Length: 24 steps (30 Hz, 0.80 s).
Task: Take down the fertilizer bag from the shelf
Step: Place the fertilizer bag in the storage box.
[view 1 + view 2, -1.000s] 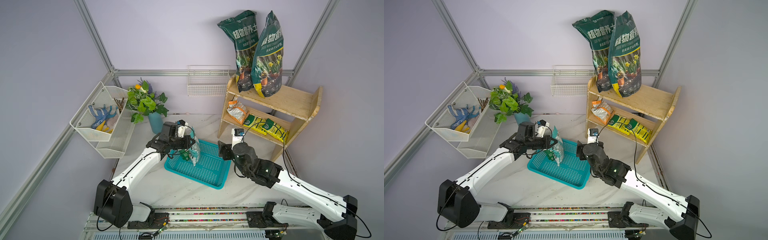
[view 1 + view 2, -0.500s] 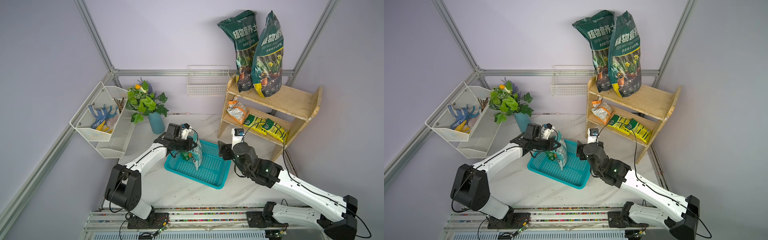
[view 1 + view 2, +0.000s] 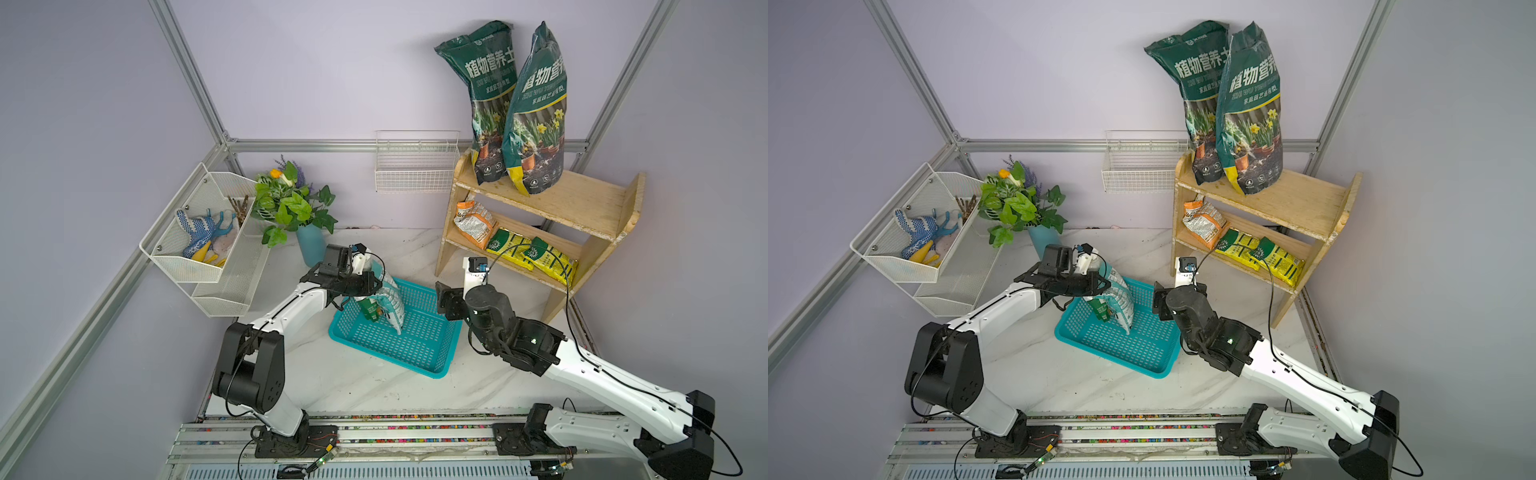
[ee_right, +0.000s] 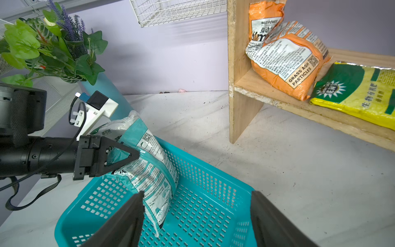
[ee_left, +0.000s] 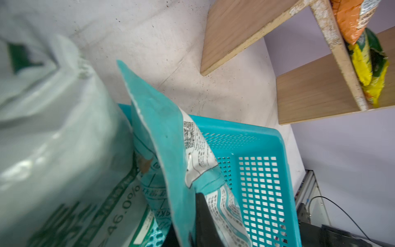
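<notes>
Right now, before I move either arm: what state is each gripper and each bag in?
Left gripper: shut on teal bag.
Right gripper: open, empty, by basket.
Teal bag: hanging upright, lower end inside basket.
Green bags: upright on shelf's top tier.
Orange bag: crumpled, on lower tier.
Yellow bags: lying flat, lower tier.

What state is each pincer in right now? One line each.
Left pincer: closed on the teal-and-white bag.
Right pincer: open, holding nothing.
</notes>
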### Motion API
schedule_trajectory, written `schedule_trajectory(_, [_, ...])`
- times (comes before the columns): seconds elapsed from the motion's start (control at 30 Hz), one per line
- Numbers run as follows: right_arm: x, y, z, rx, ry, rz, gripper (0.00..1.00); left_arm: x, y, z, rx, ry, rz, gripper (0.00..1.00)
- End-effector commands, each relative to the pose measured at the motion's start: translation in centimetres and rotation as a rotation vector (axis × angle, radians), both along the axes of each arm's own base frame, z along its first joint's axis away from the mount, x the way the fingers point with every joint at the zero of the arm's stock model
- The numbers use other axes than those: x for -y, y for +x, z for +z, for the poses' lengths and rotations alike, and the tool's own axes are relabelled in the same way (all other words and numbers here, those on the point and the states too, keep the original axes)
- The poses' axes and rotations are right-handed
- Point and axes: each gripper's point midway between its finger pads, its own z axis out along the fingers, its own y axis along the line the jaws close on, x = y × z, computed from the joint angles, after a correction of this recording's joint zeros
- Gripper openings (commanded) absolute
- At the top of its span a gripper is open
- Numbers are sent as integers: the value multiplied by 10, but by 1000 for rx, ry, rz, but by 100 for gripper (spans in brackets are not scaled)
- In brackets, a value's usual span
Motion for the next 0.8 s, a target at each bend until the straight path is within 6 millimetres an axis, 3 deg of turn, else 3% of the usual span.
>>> schedule_trajectory(0.0, [1,1,-11,-28,-19,-3,82,-30,17,-3,53,168,115,11])
schedule_trajectory(0.07, [1,1,-12,-30,-19,-3,82,-40,18,-4,59,212,157,14])
schedule_trajectory(0.2, [0,0,-12,-30,-19,0,82,-52,16,3,114,294,224,40])
schedule_trajectory(0.27, [0,0,-12,-29,-19,-1,82,-54,15,9,153,325,250,58])
schedule_trajectory(0.5, [2,2,-12,-27,-32,-10,83,-68,15,24,184,333,344,77])
schedule_trajectory(0.6, [3,3,-10,-21,-42,-15,83,-77,9,43,174,296,423,89])
schedule_trajectory(0.63, [5,3,-7,-15,-46,-16,83,-83,2,64,190,262,468,100])
schedule_trajectory(0.77, [25,0,18,42,-42,-81,84,-106,-35,119,218,120,629,100])
